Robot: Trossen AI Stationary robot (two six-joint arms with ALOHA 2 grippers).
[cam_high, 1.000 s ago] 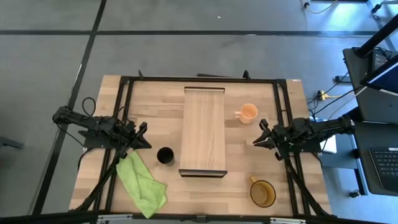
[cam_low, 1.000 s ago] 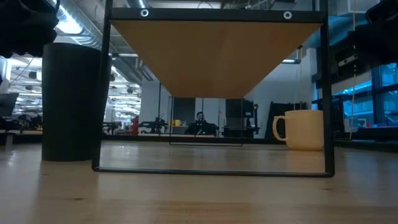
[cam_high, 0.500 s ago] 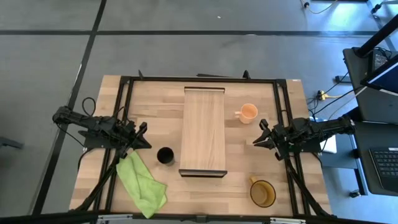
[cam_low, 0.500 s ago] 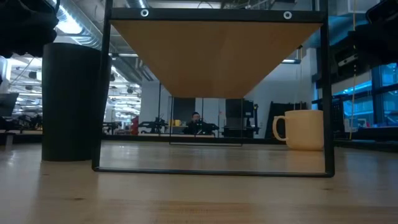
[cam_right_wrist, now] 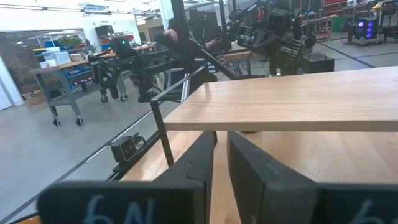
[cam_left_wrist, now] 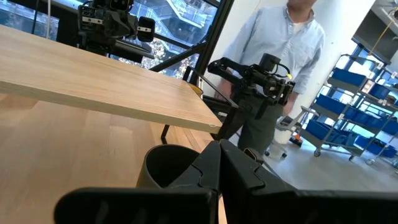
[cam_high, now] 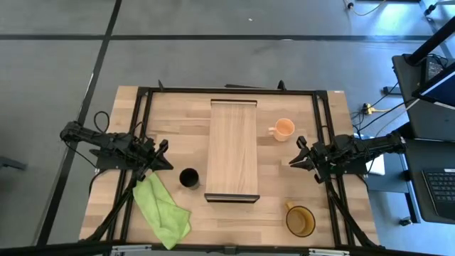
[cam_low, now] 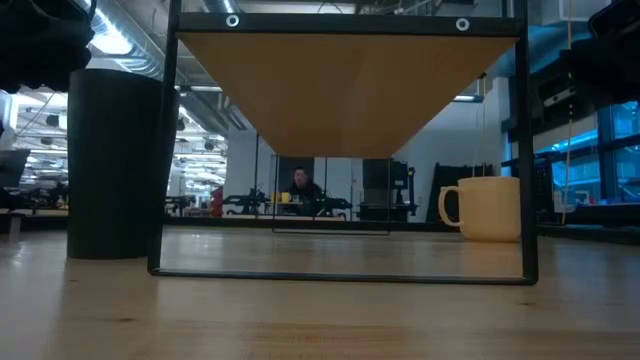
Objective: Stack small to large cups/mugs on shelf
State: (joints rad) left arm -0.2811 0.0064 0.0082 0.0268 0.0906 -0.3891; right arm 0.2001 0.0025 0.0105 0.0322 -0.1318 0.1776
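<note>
Wooden tabletop [cam_high: 170, 220] leaves us bare room at its edges. Our shelf [cam_high: 232, 149] runs lengthwise front to back at centre. Black cup [cam_high: 188, 178] sits beside its left edge, peach mug [cam_high: 284, 129] and amber mug [cam_high: 301, 220] right. Left gripper [cam_high: 162, 154] and right gripper [cam_high: 298, 151] hover with jaws nearly closed, holding nothing.

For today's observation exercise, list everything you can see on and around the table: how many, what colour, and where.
Shelf: one, light wood, raised on a black frame at the table's middle.
Peach mug: one, peach-orange, right of the shelf, far side.
Amber mug: one, amber-yellow, near right corner.
Black cup: one, black, left of the shelf.
Cloth: one, green, near left, crumpled.
Table: one, pale wood.
Person: one, light shirt, beyond the table in the left wrist view.
Left hand: one, dark, shut, beside the black cup.
Right hand: one, dark, nearly shut, right of the shelf.
</note>
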